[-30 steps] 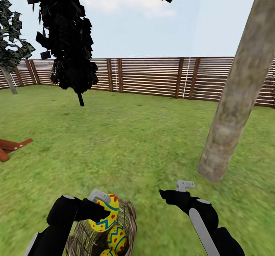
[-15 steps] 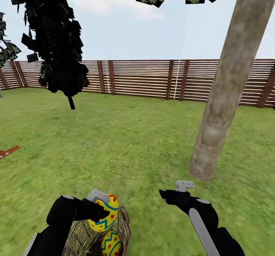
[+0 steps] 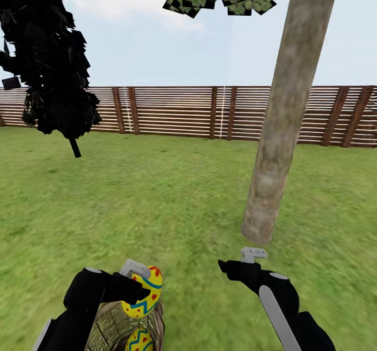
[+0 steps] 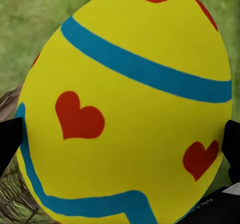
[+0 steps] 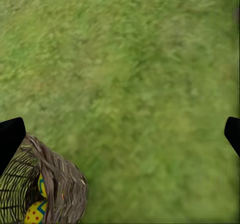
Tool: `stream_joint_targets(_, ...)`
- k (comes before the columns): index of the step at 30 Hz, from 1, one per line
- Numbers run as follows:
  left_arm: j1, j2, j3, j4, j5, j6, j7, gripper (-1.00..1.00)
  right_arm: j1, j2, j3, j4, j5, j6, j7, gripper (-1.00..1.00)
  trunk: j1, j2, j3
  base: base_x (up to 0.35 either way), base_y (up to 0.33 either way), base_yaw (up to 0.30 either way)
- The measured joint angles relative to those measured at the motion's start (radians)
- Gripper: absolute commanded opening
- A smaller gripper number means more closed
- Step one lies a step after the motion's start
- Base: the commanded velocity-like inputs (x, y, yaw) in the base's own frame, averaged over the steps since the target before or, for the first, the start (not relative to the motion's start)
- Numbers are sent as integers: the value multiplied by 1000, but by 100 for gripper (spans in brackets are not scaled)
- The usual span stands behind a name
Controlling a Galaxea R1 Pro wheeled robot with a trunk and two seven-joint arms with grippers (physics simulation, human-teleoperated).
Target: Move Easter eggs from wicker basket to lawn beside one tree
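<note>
**Left jaws pinch one egg above the basket; right jaws spread over grass**

Left jaws [image 3: 137, 283] are clamped on a bright yellow Easter egg with red hearts and blue bands [image 3: 143, 291]; in the left wrist view that egg [image 4: 125, 109] sits between two black fingertips [image 4: 10, 144], one at each of its sides. Just below the held egg, the round tan woven wicker basket [image 3: 107, 320] stands on the grass, and a second yellow patterned egg [image 3: 138, 339] lies inside it. In the right wrist view the basket [image 5: 55, 184] holds two eggs, one [image 5: 35, 213] nearer the camera and another [image 5: 42, 185] half hidden behind the woven wall.

Right jaws [image 3: 238, 262] are spread wide and hold nothing; mottled green lawn [image 5: 130, 84] lies between their two dark tips. They hover beside the basket, on the side away from the left arm.

Well ahead of the right jaws, the thick pale grey-brown mottled tree trunk [image 3: 280, 115] rises from the lawn, leaning slightly. Well beyond the left jaws stands a narrow near-black columnar tree [image 3: 50, 63]. A brown horizontal-slat wooden fence [image 3: 173, 111] closes the far edge of the grass.
</note>
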Motion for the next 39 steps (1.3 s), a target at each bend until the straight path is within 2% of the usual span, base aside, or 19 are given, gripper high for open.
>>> stream_joint_targets(21,8,-2,-11,0,0,0,14,-100,0,2,1,2,1,0,0,100,-81,147,88,0,0,-234)
stream_joint_targets(29,8,-2,-11,0,0,0,16,-100,0,3,2,2,2,0,0,100,-81,147,97,-26,-46,-226)
stream_joint_targets(31,8,-3,-12,1,0,0,38,-100,0,4,2,1,2,0,0,100,-81,147,100,-83,-233,-226)
stream_joint_targets(35,8,-4,-11,2,2,1,141,-100,0,3,2,1,2,0,0,100,-81,147,104,-67,-267,-226)
stream_joint_targets(39,8,-5,-10,2,4,1,165,-100,0,3,2,1,1,0,0,100,-81,147,109,-15,-283,-226)
